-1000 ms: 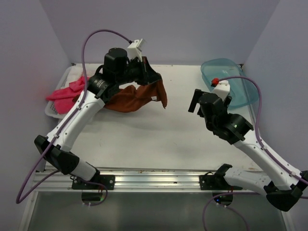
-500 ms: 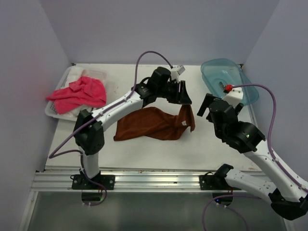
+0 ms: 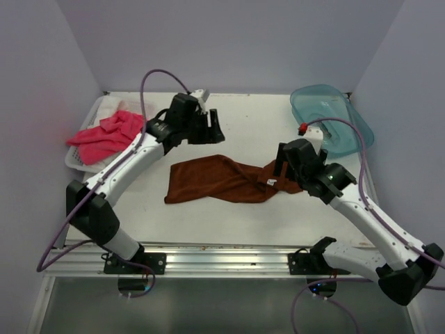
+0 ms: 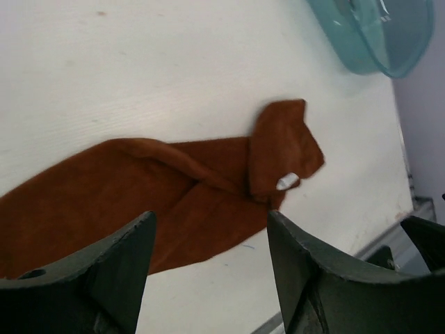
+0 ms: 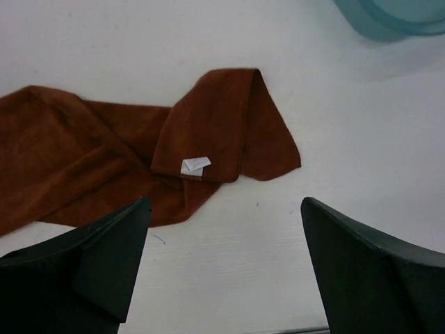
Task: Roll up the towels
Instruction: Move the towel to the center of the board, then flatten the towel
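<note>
Left hand (image 3: 212, 126) opened, pulled back; rust-brown towel (image 3: 222, 179) dropped onto table (image 3: 208, 217); right hand (image 3: 281, 161) moved over its end.

- rust-brown towel (image 3: 219, 179) lies bunched lengthwise on the desk (image 3: 208, 216).
- left gripper (image 3: 206, 128) hangs just beyond it, fingers spread.
- right gripper (image 3: 284, 165) is over its right end.
- pink towel (image 3: 108, 134) rests in a white basket (image 3: 75, 161), far left.

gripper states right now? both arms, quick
Left gripper: open, holding nothing.
Right gripper: open, empty, above the folded end of the rust-brown towel.
</note>
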You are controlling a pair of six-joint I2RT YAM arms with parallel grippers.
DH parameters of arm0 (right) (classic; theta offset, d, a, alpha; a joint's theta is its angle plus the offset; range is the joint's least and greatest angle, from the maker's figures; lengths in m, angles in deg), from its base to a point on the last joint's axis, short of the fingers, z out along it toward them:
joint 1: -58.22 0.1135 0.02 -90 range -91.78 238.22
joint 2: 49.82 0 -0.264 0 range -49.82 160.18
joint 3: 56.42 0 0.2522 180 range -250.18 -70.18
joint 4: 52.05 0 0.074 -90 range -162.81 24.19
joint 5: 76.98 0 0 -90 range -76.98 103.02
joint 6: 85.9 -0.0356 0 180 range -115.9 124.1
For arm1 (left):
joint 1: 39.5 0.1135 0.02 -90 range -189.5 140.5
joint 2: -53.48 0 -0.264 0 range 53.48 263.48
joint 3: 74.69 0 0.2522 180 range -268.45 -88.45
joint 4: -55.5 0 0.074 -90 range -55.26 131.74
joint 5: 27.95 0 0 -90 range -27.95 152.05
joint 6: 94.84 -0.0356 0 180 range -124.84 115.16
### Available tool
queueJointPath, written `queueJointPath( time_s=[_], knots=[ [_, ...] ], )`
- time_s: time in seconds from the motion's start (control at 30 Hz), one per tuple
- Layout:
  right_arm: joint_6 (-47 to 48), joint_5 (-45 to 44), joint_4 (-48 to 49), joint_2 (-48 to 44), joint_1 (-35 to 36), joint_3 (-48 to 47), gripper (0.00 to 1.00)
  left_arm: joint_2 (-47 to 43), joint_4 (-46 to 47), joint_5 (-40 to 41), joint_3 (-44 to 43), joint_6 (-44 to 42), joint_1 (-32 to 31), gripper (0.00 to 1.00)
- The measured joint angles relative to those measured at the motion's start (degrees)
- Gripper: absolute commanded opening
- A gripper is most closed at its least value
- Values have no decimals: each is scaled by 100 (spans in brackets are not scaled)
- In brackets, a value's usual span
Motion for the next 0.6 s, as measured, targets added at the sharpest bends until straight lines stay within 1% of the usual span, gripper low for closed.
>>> queueJointPath(
  time_s=[0.03, 0.1, 0.17, 0.27, 0.4, 0.57, 0.6],
  knots=[
    [20, 291, 31, 195, -177, 46, 88, -339, -83, 229, 365, -7, 227, 69],
    [63, 881, 184, 555, -658, 291, 85, -802, -203, 601, 968, -2, 455, 70],
    [83, 1351, 240, 769, -1110, 605, 83, -1064, -385, 852, 1484, 2, 474, 72],
    [105, 1919, 256, 1016, -1655, 890, 81, -1145, -649, 1172, 2271, 24, 398, 72],
    [127, 2433, 496, 1451, -2057, 914, 79, -1132, -894, 1443, 2885, 61, 382, 72],
    [142, 2756, 787, 1786, -2343, 1082, 75, -1091, -940, 1641, 3154, 61, 382, 72],
    [142, 2835, 831, 1825, -2382, 1117, 74, -1062, -922, 1648, 3198, 59, 382, 70]
  ],
)
